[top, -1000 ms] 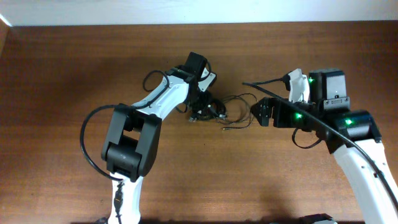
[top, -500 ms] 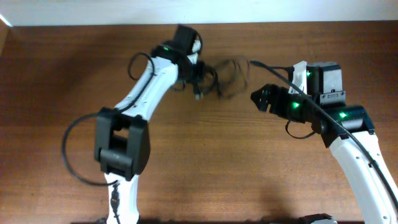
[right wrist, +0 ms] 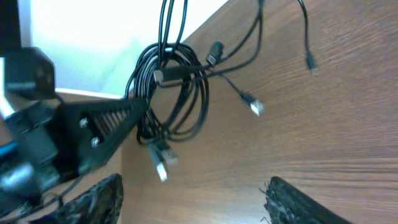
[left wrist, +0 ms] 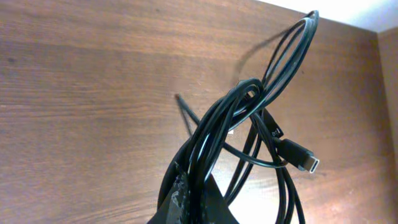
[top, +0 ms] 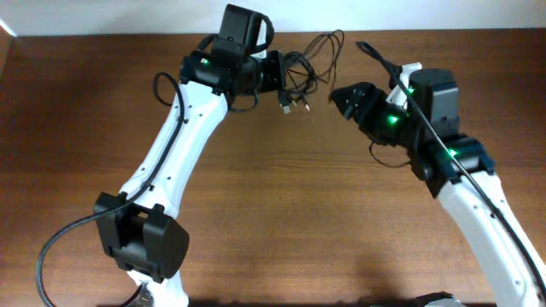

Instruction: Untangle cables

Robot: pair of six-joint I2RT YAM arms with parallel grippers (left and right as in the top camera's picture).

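Note:
A tangled bundle of thin black cables [top: 304,68] hangs lifted off the table at the back centre, loops and plugs dangling. My left gripper [top: 275,72] is shut on the bundle. In the left wrist view the cables [left wrist: 249,124] rise from the jaws [left wrist: 198,202], with a plug [left wrist: 303,160] at the right. My right gripper [top: 339,96] is open and empty, just right of the bundle and apart from it. In the right wrist view its fingers [right wrist: 193,202] frame the bottom, with the cables [right wrist: 177,93] hanging ahead from the left gripper [right wrist: 93,134].
The brown wooden table [top: 281,205] spreads below both arms. A white wall [top: 128,15] runs along the back edge. The thicker black arm cable [top: 77,234] loops by the left arm's base.
My left arm has lifted the cable bundle off the table and carried it toward the back edge. My right gripper has moved up and left, following it, still open.

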